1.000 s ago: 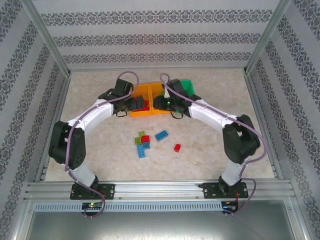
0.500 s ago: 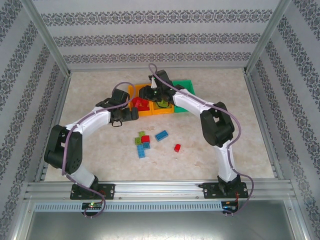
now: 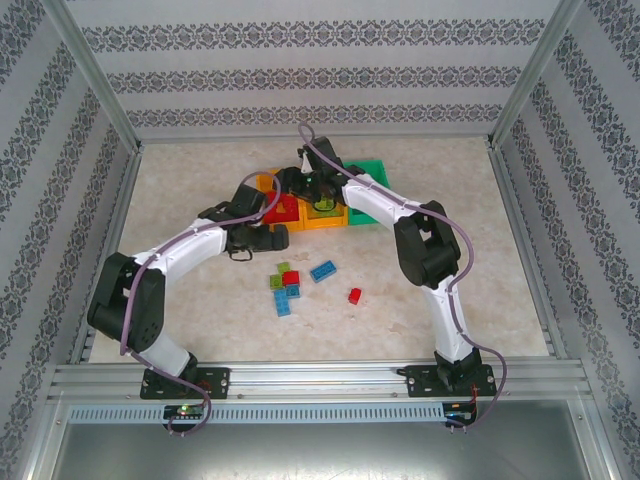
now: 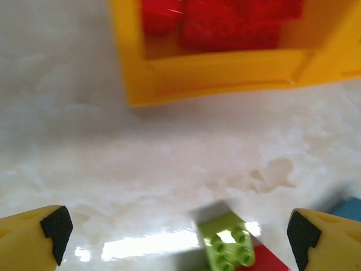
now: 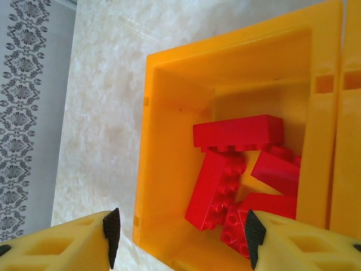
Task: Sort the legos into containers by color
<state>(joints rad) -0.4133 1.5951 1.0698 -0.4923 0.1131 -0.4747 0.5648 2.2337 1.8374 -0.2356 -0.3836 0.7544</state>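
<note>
Since a second ago, the right arm has swung to the left, so the right gripper now hangs over the left orange bin. The left gripper has pulled back from that bin and is low over the table, just in front of it.

Three bins stand in a row at the back. They are the left orange bin, the middle orange bin and the green bin.

The left orange bin holds a pile of red bricks. I can count at least four of them. The middle orange bin has some lime green bricks in it, too small to count.

Seven loose bricks lie on the table in front of the bins. There are three blue bricks, two loose green bricks and two loose red bricks. One of the loose red bricks sits off to the right by itself.

The right gripper's fingers are wide apart and hold nothing. The red pile is right below them. The left gripper's fingers are wide apart too, with nothing between them. One loose green brick lies on the table near them, leaning on a loose red one.
</note>
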